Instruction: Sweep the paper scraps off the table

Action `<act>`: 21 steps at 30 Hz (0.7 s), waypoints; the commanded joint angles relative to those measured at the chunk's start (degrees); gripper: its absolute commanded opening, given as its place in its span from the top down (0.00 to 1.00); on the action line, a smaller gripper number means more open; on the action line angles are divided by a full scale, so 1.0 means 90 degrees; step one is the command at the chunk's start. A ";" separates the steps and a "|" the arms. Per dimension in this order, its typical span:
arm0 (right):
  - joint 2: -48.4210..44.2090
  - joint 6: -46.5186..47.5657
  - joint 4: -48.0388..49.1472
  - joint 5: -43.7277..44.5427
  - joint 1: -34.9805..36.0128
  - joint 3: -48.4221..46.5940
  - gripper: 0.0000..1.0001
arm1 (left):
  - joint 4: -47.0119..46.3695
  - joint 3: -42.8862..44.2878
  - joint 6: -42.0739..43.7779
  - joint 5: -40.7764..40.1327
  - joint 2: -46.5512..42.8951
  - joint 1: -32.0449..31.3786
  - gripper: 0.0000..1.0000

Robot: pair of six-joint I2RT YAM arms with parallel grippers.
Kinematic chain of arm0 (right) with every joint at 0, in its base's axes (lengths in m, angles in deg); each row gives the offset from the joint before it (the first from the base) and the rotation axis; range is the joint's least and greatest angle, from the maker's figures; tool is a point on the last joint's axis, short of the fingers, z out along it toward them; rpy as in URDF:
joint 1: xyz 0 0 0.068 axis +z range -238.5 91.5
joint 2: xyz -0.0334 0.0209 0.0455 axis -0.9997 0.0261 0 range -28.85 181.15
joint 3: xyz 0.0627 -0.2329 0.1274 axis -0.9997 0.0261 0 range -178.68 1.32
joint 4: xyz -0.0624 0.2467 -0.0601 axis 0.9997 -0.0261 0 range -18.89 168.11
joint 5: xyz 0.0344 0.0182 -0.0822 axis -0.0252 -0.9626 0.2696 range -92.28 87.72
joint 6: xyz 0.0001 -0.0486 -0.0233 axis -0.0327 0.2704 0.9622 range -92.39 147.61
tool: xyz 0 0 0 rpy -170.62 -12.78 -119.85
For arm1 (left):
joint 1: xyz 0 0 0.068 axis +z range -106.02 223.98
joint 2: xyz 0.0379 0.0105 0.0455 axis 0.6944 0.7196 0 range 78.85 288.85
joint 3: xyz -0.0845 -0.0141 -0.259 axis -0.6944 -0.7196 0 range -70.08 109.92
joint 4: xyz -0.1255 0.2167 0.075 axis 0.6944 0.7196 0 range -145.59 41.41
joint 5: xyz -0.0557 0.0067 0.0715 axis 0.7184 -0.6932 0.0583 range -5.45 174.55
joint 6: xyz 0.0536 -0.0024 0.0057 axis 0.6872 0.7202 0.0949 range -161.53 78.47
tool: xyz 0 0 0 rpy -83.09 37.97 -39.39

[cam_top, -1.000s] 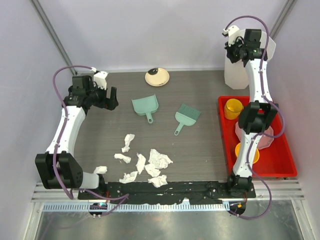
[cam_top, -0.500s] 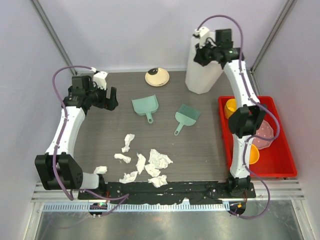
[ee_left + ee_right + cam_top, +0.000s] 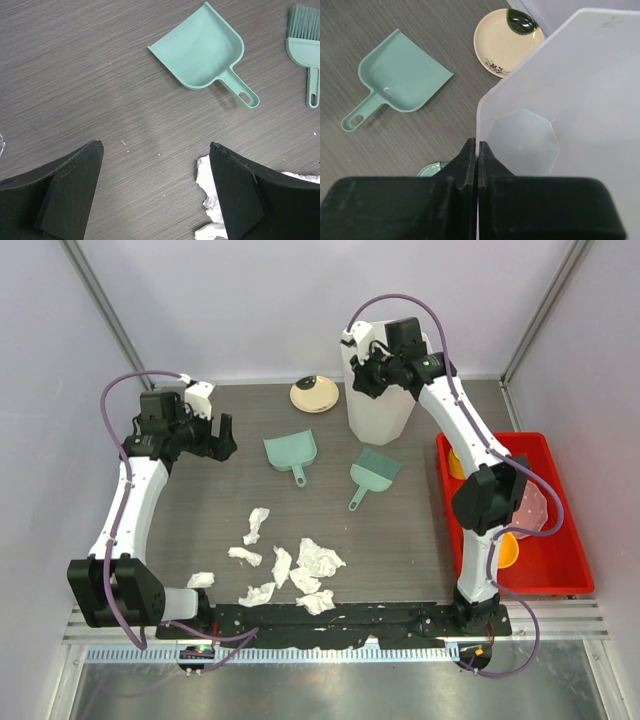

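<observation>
Here lie eight paper scraps (image 3: 320, 557), one dustpan (image 3: 290, 450), one brush (image 3: 374, 466).

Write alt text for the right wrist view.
The right hand is shut on the rim of a white faceted bin, seen from above. Beside it, a green dustpan and a beige plate lie on the dark table.

High overview from behind; two close downward wrist views; dustpan (image 3: 291, 451) common to all.
</observation>
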 commanded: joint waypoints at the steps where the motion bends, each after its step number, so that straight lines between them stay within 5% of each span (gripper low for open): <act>1: -0.0577 -0.0435 0.1111 -0.0701 0.0065 0.0689 0.99 | -0.0113 -0.0015 -0.0019 0.0183 -0.0235 -0.0022 0.09; 10: 0.0018 -0.1198 0.0840 -0.1095 0.0104 -0.0257 0.99 | -0.0054 -0.0015 0.0010 0.0183 -0.0303 -0.0013 0.09; 21: 0.0409 -0.0945 -0.0799 -0.0189 0.0727 -0.0580 0.99 | -0.0074 -0.0015 -0.0009 0.0222 -0.0244 -0.0013 0.09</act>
